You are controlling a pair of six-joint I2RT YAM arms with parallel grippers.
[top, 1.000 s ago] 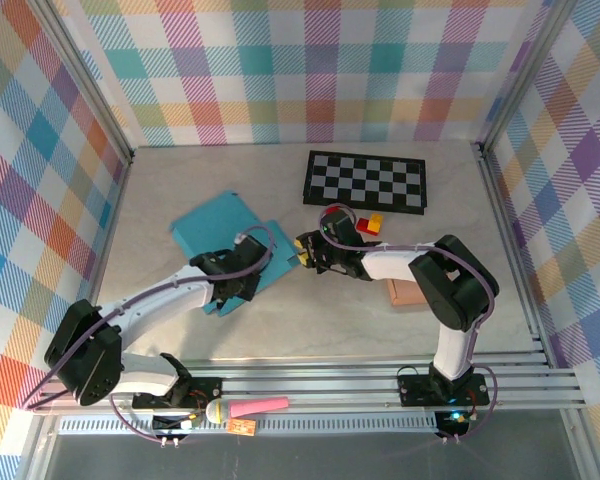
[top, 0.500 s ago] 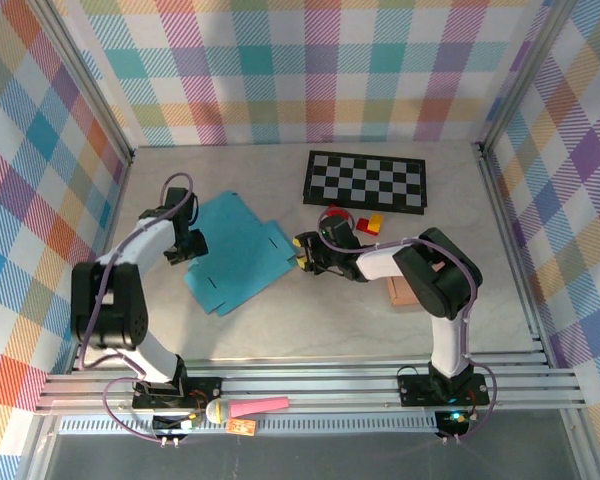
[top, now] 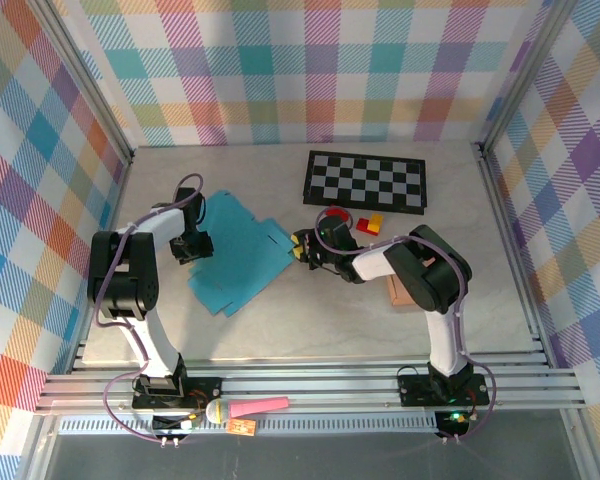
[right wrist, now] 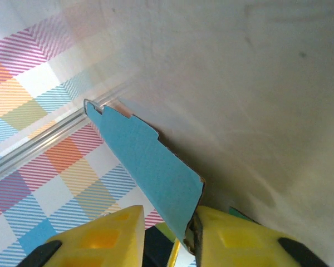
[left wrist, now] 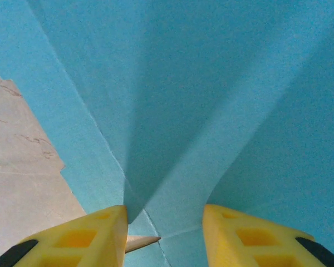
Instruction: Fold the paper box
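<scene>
Paper box (top: 235, 250) is laid unfolded on the surface (top: 310, 320). Left gripper (left wrist: 164, 222) is held parted over a crease (left wrist: 108, 147), nothing clamped, likely to pin it. Flap (right wrist: 150, 161) is straddled by right gripper (right wrist: 167, 222), probably for lifting; whether it is clamped cannot be told.

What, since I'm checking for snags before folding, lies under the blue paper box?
Bare marbled table shows around the edges of the paper box, so it appears to rest on that. Anything beneath its middle is hidden by the sheet.

Matt teal paper box (top: 235, 250) on smooth marbled table (top: 310, 320).
</scene>
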